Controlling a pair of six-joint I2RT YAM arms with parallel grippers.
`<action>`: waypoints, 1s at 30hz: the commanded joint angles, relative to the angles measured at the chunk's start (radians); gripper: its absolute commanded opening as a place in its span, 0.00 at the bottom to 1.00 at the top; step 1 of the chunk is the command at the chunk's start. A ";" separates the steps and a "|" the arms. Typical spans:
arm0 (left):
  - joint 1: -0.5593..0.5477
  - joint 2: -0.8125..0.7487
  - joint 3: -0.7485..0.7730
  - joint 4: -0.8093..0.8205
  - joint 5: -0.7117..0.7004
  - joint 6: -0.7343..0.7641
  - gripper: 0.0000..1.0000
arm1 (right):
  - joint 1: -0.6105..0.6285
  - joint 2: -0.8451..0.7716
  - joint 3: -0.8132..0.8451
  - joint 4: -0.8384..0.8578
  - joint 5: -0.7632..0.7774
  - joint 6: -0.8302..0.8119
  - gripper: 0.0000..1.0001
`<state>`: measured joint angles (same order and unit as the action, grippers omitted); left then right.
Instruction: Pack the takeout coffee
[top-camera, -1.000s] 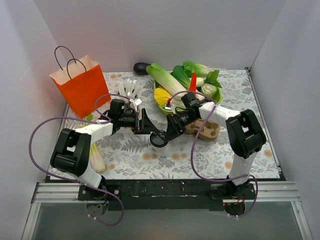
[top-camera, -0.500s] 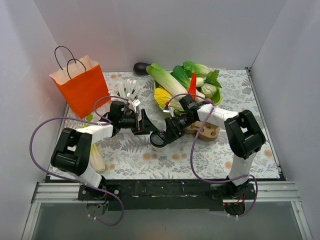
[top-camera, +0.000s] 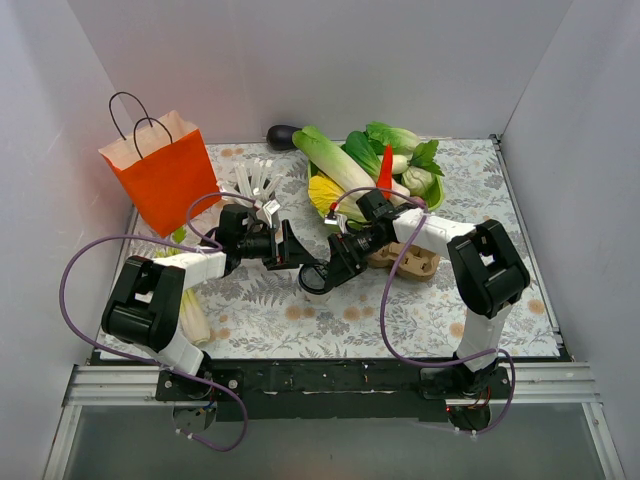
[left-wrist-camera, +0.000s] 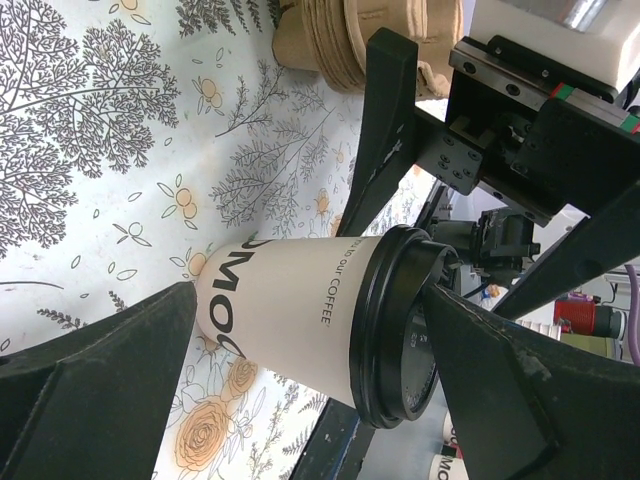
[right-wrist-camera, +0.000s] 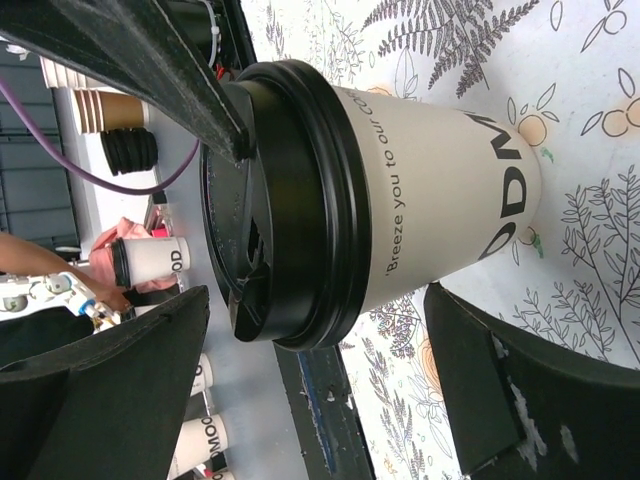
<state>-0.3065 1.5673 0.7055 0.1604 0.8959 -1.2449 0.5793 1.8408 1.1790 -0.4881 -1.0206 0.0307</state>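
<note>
Cream takeout coffee (left-wrist-camera: 285, 318) | left pincer (left-wrist-camera: 310, 298) – right pincer (right-wrist-camera: 312, 298) nearer | both agape

Cream-white takeout coffee (left-wrist-camera: 290, 300) with black lid (left-wrist-camera: 392, 330) (black lettering), orange bag (top-camera: 163, 185), fern-and-flower-printed table (top-camera: 520, 195).

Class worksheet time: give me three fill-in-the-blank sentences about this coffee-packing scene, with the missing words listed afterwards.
1. The takeout coffee wears a ___ lid.
2. The left tool and the right tool both stand ___, one on either side of the cup.
3. The paper bag at the left is coloured ___.

Missing words: black; open; orange.
</note>
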 joint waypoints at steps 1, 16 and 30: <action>0.006 0.016 -0.040 -0.042 -0.032 -0.045 0.97 | 0.007 0.021 -0.012 0.049 -0.026 0.023 0.94; 0.021 0.019 -0.103 -0.021 -0.087 -0.079 0.97 | 0.005 0.046 0.047 0.094 -0.090 0.063 0.96; 0.029 0.023 -0.189 0.082 -0.098 -0.103 0.97 | 0.007 0.113 0.007 0.189 -0.072 0.129 0.92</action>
<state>-0.2817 1.5616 0.5785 0.3275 0.8780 -1.3525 0.5793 1.9308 1.1946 -0.3626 -1.1244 0.1528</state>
